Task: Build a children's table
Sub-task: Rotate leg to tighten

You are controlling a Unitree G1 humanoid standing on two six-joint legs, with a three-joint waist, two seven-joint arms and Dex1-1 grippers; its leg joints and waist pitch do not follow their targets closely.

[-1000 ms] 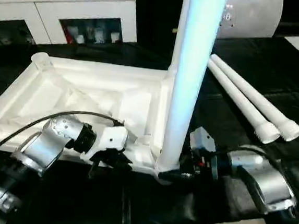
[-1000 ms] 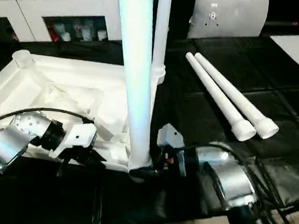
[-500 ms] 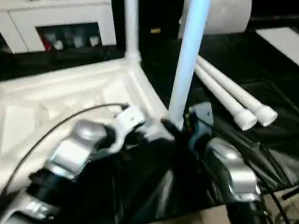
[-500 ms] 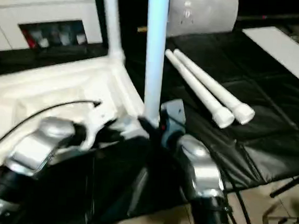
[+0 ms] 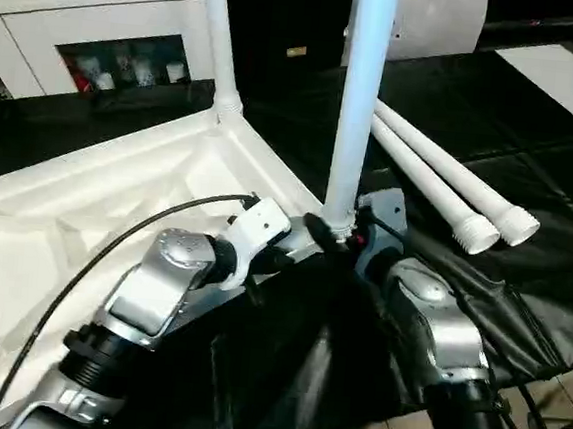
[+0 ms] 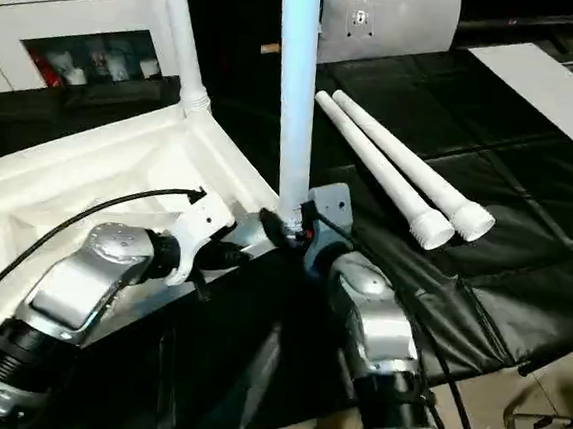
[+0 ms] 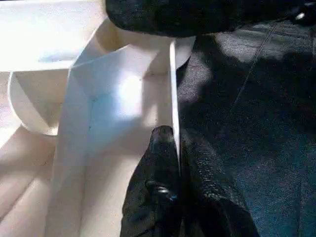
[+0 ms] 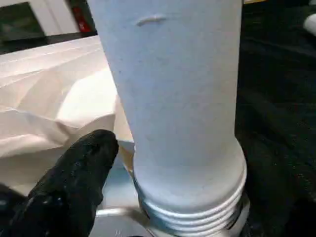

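My left hand (image 7: 177, 148) is pinching the table top's (image 5: 117, 200) rim beside the corner socket. My right hand (image 6: 291, 225) is gripping the upright leg (image 5: 360, 100) at its threaded base, above that socket.

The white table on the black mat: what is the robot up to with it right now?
The robot is fitting legs to the upside-down table top. Its right end effector holds an upright leg at the near corner socket, threads still visible. Its left end effector pinches the top's rim beside that corner. Another leg already stands in the far corner, and two spare legs lie on the black mat.
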